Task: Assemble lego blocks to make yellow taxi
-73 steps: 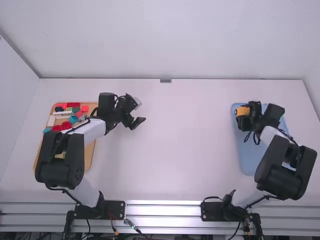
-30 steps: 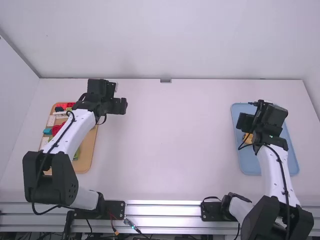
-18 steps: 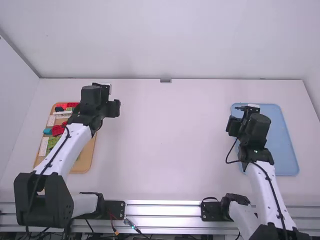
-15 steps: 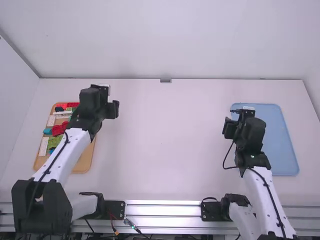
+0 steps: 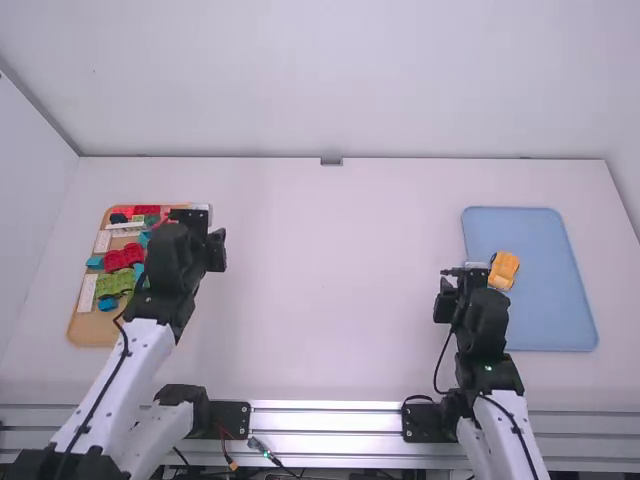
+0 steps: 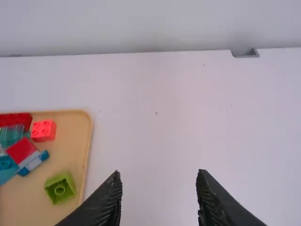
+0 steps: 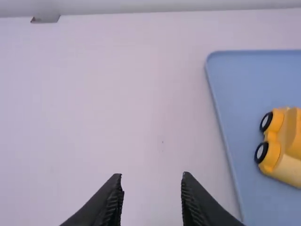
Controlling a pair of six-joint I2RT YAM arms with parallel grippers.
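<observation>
Two matching robot arms, left (image 5: 138,372) and right (image 5: 512,408), pair smooth white links with chunky black joints. Rounded, matte-black housings cap the left arm's wrist (image 5: 172,255) and the right arm's wrist (image 5: 487,320). Thin black cables (image 5: 437,370) loop along both limbs, whose bases are bolted to flat, dark mounting plates (image 5: 228,418) dotted with small screws (image 5: 242,408).

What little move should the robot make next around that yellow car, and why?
Probably ease the right claw back toward its own base, leaving the car alone. The car looks assembled, with two wheels in sight, and rests on the blue tray. Both that claw and the left claw are open and empty, so the job seems finished.
</observation>
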